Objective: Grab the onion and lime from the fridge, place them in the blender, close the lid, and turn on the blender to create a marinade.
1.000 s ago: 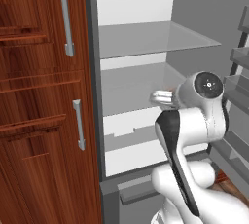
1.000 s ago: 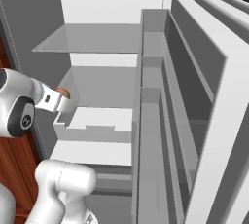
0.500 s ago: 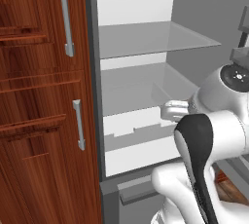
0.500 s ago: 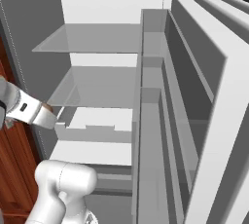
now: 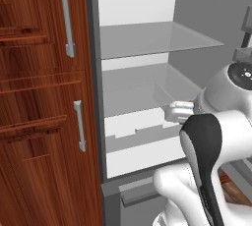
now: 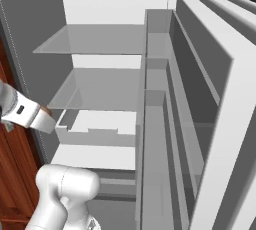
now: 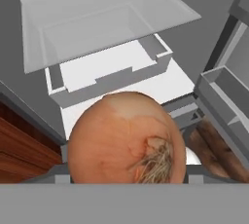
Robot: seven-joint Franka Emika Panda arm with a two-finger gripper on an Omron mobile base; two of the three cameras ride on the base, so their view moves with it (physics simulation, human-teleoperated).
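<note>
The onion (image 7: 127,138) sits directly in front of the hand camera, lodged between the jaws of the end effector (image 7: 127,177), which stands wide because the bulb fills the span; the end effector is grasping the onion, and the two dark finger tips (image 7: 57,178) show only as slivers at either side of it. In the right base view the hand sits at the left edge, just outside the fridge (image 6: 30,39) opening, level with the white drawer (image 6: 97,129). In the left base view the wrist is in front of the lower glass shelf (image 5: 142,85), with the arm's dark elbow joint nearest the camera. Risk, judged from this pose: the bulb is round and smooth-skinned, so a fast swing toward the blender could roll it out of a two-point grip. A second hazard is the open door with its grey door racks (image 6: 165,99), which stands close on the arm's right; a wide turn on that side could clip a rack and jar the load. The red-brown wooden cupboard (image 5: 39,97) borders the opening on the other side and limits clearance there. Farther in, the upper glass shelf (image 5: 152,38) and the back wall show no lime; its position cannot be told.
</note>
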